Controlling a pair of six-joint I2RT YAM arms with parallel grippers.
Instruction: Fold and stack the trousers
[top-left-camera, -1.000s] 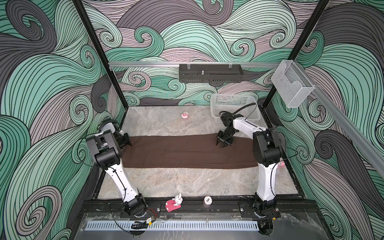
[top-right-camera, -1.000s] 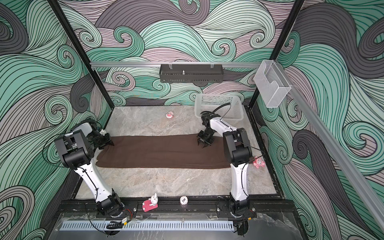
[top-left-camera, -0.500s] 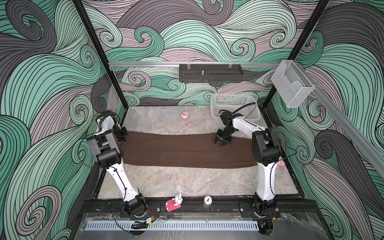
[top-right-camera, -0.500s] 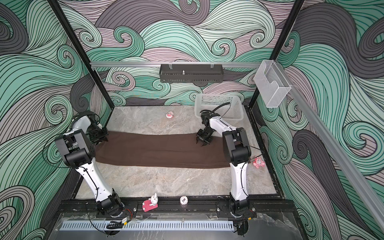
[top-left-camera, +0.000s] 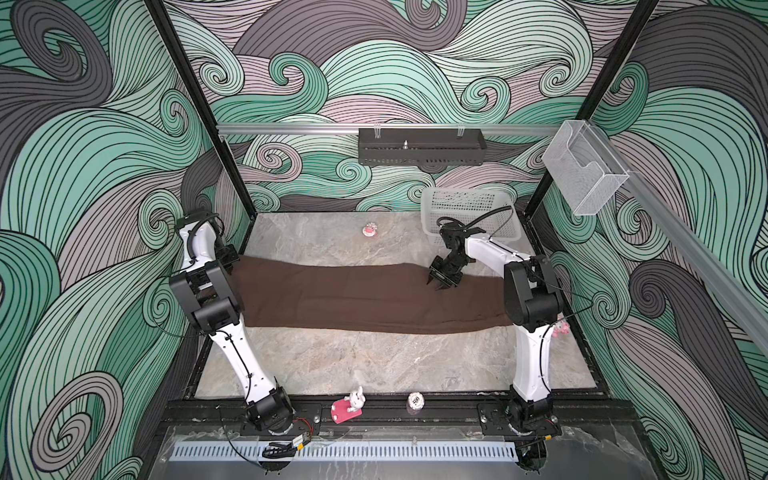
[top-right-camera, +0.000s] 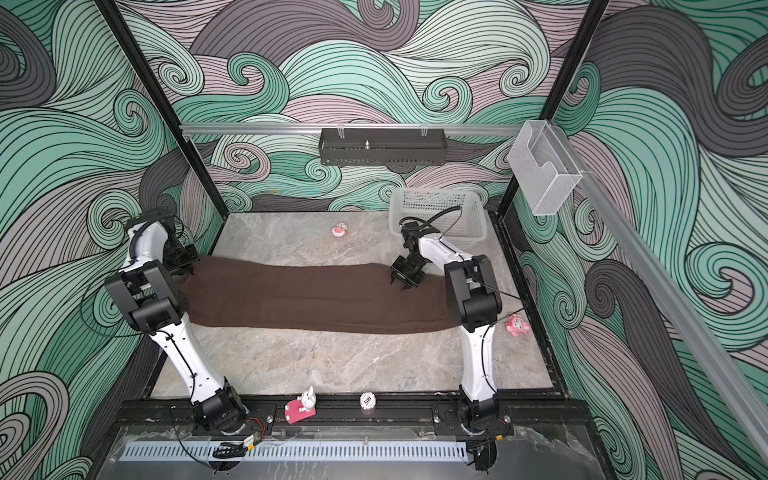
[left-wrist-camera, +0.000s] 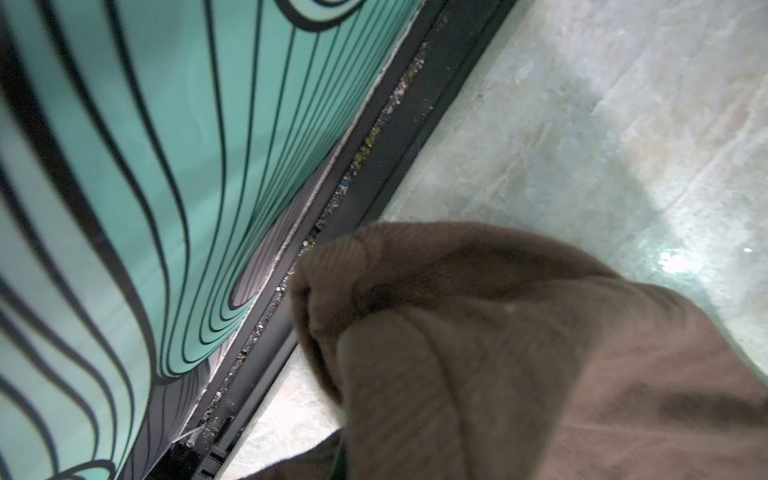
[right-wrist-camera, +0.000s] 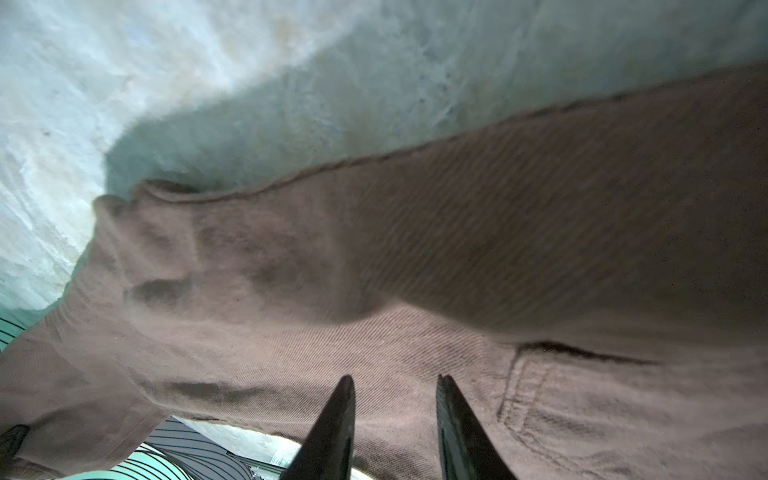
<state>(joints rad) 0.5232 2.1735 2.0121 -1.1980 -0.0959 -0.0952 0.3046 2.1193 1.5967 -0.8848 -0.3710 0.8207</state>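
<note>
Brown trousers (top-left-camera: 365, 299) flat, table-wide; left fingers (top-right-camera: 189, 266) clenched on bunched corner, right fingers (right-wrist-camera: 332, 428) apart.

A small round white chip (top-left-camera: 416, 401) sits on the black rail (top-left-camera: 449, 415) at the front, in both top views. It says 500. No other words or numbers can be read.
</note>
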